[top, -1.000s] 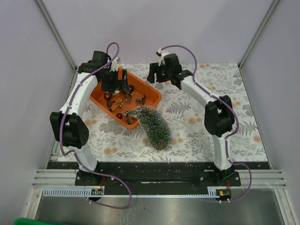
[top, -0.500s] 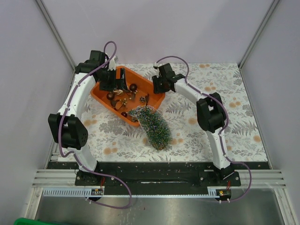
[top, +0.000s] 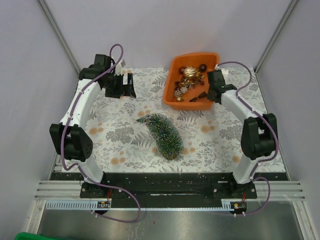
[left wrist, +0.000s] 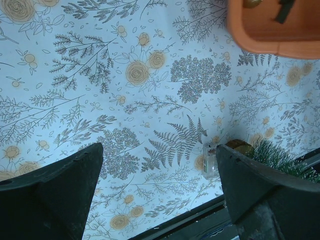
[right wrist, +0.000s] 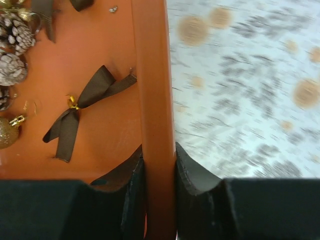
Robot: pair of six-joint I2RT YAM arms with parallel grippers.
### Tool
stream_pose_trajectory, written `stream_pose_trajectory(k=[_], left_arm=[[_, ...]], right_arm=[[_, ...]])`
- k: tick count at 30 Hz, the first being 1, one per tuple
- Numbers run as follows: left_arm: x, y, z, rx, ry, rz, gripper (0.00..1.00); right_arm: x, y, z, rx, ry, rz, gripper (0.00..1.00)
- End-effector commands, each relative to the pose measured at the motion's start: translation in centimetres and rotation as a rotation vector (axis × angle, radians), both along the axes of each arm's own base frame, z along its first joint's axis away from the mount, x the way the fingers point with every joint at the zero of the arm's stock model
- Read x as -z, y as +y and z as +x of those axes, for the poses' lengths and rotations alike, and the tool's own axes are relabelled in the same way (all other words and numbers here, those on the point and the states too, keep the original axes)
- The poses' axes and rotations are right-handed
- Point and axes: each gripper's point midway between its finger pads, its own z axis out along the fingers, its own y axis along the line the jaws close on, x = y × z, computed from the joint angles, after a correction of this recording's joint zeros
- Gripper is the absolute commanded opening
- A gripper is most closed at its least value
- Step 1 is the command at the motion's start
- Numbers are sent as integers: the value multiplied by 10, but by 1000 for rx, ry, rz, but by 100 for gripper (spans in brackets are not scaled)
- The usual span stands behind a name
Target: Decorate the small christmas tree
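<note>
The small christmas tree point(top: 162, 134) lies on its side mid-table, dark green and frosted; its edge shows in the left wrist view point(left wrist: 280, 157). The orange tray point(top: 170, 95) of ornaments sits at the back right. My right gripper point(top: 214, 91) is shut on the tray's right rim point(right wrist: 152, 100), one finger inside the wall and one outside point(right wrist: 159, 170). In the tray lie a brown bow point(right wrist: 80, 112), frosted pine cones point(right wrist: 12, 50) and a gold ball point(top: 189, 72). My left gripper point(top: 125, 89) is open and empty over the bare floral cloth at the back left point(left wrist: 160, 195).
A small clear plastic piece point(left wrist: 211, 161) lies on the cloth beside the tree's base. The tray's corner point(left wrist: 270, 35) shows at the top right of the left wrist view. Grey walls close in the back and sides. The black rail runs along the near edge.
The right gripper has moved the orange tray from the left-centre, beside the tree's tip, to the back right. The left gripper, earlier over the tray, now hangs over bare cloth. The tree has not moved.
</note>
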Motion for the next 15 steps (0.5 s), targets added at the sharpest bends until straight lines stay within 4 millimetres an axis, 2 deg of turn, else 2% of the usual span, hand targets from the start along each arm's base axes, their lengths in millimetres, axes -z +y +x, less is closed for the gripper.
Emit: stream_pose_trajectory(k=[1, 5, 9, 12, 15], left_arm=[[-22, -3, -4, 15, -65, -40, 99], [-22, -3, -6, 22, -68, -40, 99], [-19, -4, -10, 29, -55, -46, 99], [-21, -5, -11, 33, -60, -50, 99], [-21, -5, -12, 38, -63, -50, 99]], right_arm=[[-52, -64, -34, 228, -96, -55, 28], [-39, -74, -79, 237, -14, -38, 36], [-21, -68, -117, 245, 60, 36, 43], [-18, -66, -132, 267, 73, 74, 54], [-36, -57, -122, 254, 1, 141, 54]])
